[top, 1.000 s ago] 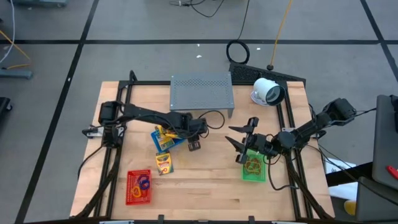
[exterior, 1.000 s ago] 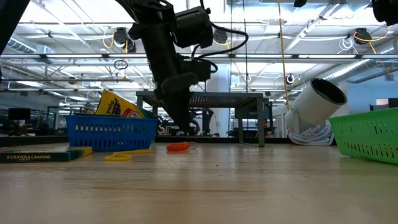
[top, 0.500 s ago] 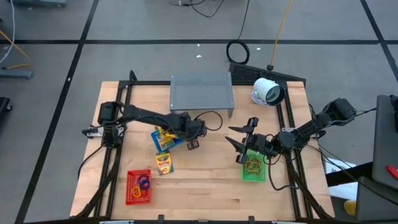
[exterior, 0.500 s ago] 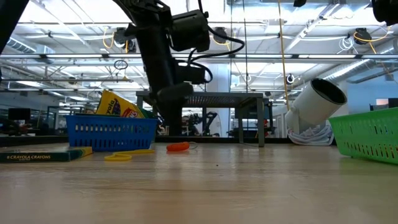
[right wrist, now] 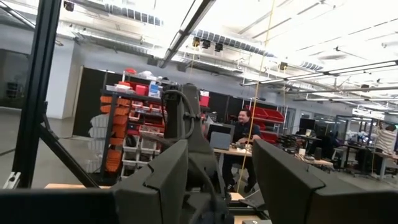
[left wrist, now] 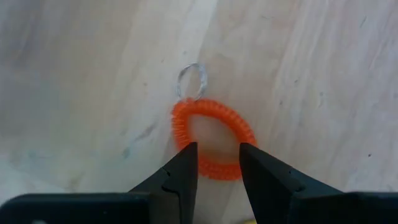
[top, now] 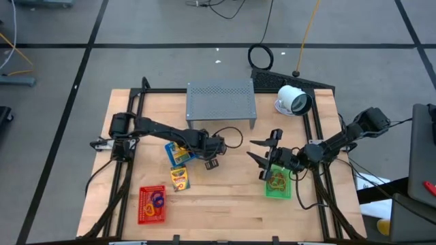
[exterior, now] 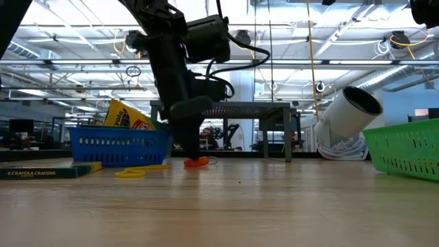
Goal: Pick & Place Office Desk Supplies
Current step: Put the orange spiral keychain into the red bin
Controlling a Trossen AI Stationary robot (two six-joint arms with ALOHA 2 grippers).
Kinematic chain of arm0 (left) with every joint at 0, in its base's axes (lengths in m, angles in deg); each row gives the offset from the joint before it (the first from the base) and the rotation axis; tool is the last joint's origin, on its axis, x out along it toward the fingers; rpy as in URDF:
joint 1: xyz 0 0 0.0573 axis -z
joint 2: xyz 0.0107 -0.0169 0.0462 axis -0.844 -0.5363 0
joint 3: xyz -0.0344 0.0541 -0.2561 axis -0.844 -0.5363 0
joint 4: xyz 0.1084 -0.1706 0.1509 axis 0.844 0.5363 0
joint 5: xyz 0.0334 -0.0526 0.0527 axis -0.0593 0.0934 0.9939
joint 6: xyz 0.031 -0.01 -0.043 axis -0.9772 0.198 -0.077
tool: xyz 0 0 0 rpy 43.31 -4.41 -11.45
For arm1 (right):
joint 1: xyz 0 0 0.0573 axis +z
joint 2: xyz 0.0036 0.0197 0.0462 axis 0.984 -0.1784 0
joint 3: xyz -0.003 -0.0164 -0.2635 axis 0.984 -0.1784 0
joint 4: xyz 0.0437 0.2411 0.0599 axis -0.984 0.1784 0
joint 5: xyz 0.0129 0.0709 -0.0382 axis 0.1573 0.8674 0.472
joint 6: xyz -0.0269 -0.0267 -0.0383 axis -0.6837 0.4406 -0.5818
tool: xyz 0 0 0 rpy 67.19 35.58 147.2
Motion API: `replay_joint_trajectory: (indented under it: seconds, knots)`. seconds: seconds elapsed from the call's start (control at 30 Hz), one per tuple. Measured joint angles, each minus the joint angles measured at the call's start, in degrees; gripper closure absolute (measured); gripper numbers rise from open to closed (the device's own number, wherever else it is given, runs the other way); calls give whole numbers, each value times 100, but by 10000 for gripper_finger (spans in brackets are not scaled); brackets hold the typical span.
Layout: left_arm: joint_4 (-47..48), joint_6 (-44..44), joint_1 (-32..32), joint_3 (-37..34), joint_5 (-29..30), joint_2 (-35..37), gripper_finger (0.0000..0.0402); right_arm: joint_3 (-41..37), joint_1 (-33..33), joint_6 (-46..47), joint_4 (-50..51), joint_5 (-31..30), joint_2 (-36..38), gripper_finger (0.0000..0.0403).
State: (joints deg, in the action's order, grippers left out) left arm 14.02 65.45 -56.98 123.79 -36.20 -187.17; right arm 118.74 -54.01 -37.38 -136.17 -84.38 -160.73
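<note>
Your left gripper (left wrist: pixel 217 163) is down at the tabletop, just in front of the grey perforated stand (top: pixel 221 101). Fingers are parted with a narrow gap, straddling the near edge of the orange coil loop (left wrist: pixel 213 138); the loop lies flat on the wood, not lifted. A small metal ring (left wrist: pixel 191 81) hangs off the loop's far side.

In the low view the loop (exterior: pixel 196 162) sits on the table right under the left gripper.

Blue basket (top: pixel 178 152) is just beside the left gripper, on the side away from the stand's right end, with a yellow crayon pack (exterior: pixel 127 118) tilted inside it. Second crayon pack (top: pixel 180 178) lies flat further out from the stand, beyond that basket. Red basket (top: pixel 152 205) is well apart from the stand, at the table's front left.

Your right gripper (top: pixel 261 157) hangs fingers spread, empty, over the green basket (top: pixel 278 183), off the stand's front right corner. The basket holds tan loops (top: pixel 276 180).
</note>
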Motion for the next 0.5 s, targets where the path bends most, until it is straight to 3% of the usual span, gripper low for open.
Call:
replay_joint_trajectory:
  seconds: [0.23,0.5]
  knots:
    - [-227,276,154,29,99,-408,275,2,0,16,-6,4,-4,234]
    - [-294,697,211,59,-709,-350,275,4,-19,5,10,-8,-4,234]
